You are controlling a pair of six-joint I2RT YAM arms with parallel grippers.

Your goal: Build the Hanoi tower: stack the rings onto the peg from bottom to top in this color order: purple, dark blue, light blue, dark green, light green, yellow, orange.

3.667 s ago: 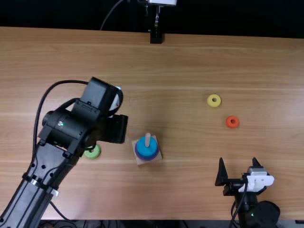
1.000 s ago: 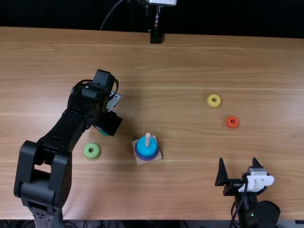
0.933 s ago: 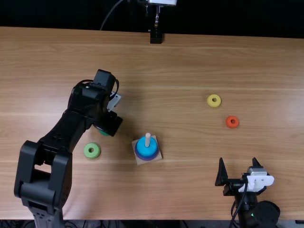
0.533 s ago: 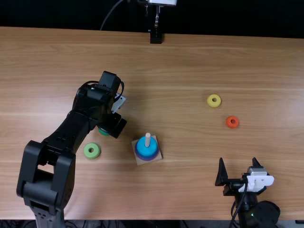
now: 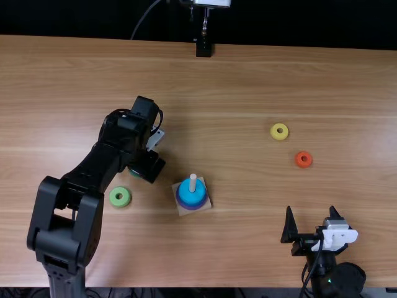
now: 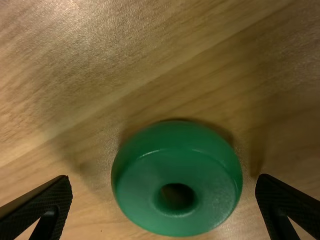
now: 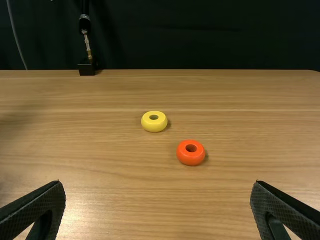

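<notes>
Light blue ring (image 5: 193, 198) above the purple ring (image 5: 191, 208) on the peg (image 5: 193, 180) probably makes dark green next. The left gripper (image 6: 164, 181) has its fingers apart, either side of the dark green ring (image 6: 175, 175) beyond and left of the peg, presumably to pinch its rim. The light green ring (image 5: 116, 201) lies left of the peg; yellow (image 7: 153, 126) and orange (image 7: 191, 160) rings wait well right. The right gripper (image 7: 157, 184), fingers spread, leaves the peg accessible.
</notes>
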